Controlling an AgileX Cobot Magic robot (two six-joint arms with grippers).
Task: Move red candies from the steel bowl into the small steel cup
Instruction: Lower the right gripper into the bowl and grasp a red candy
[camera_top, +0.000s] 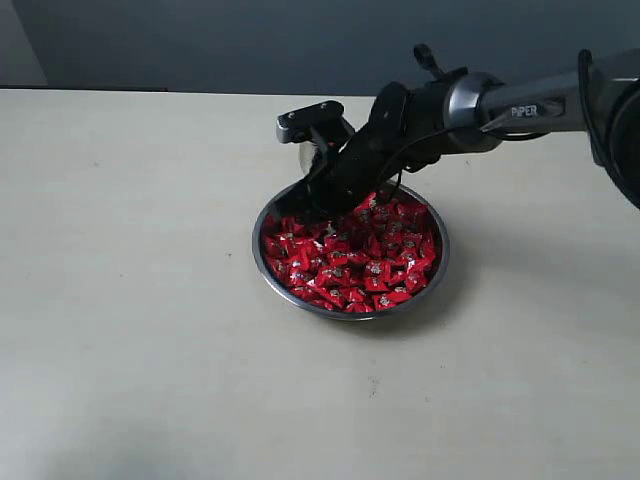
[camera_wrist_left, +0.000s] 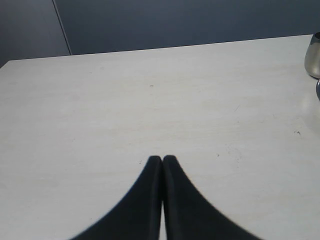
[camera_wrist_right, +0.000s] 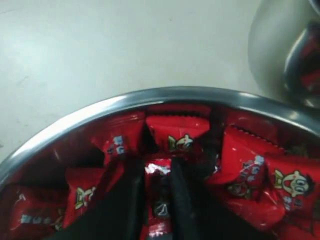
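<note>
Only in its wrist view, right hand (camera_wrist_right: 157, 167) pinching red candy (camera_wrist_right: 159, 207) inside steel bowl (camera_wrist_right: 165, 93), left hand (camera_wrist_left: 162, 159) clenched.

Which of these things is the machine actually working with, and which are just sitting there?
In the job: red candies; steel bowl holding them; small steel cup; right pincer, a candy between its fingers.
Just there: left pincer, shut, above the table.
</note>
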